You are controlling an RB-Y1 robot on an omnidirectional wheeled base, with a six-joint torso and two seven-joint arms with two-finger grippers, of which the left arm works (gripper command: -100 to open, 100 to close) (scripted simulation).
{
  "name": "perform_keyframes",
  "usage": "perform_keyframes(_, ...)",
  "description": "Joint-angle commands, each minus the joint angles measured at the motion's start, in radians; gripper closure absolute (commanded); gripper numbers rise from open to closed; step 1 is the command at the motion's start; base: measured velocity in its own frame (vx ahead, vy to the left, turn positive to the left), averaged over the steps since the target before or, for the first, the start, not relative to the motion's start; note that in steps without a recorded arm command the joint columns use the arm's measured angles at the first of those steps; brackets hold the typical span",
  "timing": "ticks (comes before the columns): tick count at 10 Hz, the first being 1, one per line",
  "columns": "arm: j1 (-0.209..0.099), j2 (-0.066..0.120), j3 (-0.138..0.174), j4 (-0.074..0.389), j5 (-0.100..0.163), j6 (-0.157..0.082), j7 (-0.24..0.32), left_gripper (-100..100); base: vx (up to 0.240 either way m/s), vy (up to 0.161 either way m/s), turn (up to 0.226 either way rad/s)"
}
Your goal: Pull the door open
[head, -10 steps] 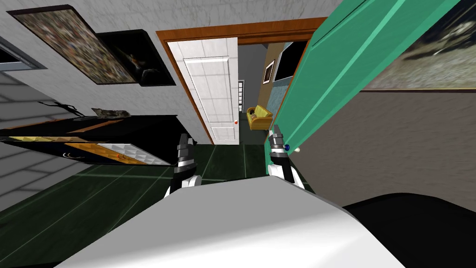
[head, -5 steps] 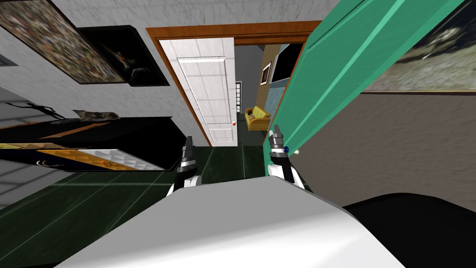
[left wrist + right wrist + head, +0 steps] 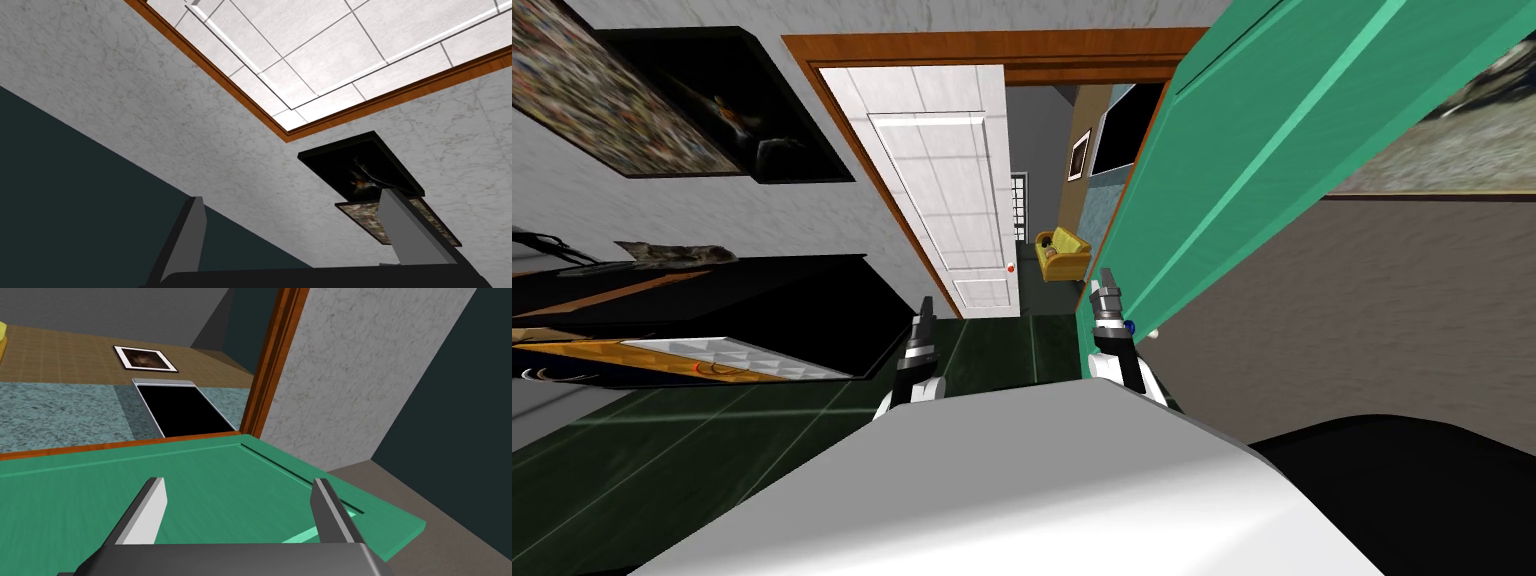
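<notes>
A green door (image 3: 1252, 150) stands swung well open on the right of a brown-framed doorway (image 3: 992, 45); its face (image 3: 165, 488) lies close under my right gripper. A small blue knob (image 3: 1129, 326) sits on the door's near edge. My right gripper (image 3: 1106, 282) is open beside that edge, a little above the knob, with nothing between its fingers (image 3: 150, 513). A second, white panelled door (image 3: 942, 190) with a red knob (image 3: 1010, 268) fills the doorway's left half. My left gripper (image 3: 924, 310) hangs open and empty in front of the white door.
A black cabinet with orange and white panels (image 3: 712, 320) stands against the left wall under two framed pictures (image 3: 712, 110). Through the doorway I see a yellow sofa (image 3: 1064, 252). The floor (image 3: 712, 440) is dark green tile. A grey-brown wall (image 3: 1392, 310) lies behind the green door.
The doorway looks larger in the head view, so I have moved closer. The left gripper has drifted slightly right and down. The right gripper stays by the green door's edge.
</notes>
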Motion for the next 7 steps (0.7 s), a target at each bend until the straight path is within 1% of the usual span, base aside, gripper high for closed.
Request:
perform_keyframes(1, -0.012, 0.006, 0.011, 0.039, -0.008, -0.011, -0.03, -100, 0.085, -0.041, -0.048)
perform_keyframes(4, -0.03, 0.012, 0.028, 0.101, -0.024, -0.024, -0.084, -100, 0.1, -0.029, -0.061)
perform_keyframes(7, -0.05, 0.016, 0.045, 0.166, -0.041, -0.037, -0.141, -100, 0.114, -0.044, -0.059)
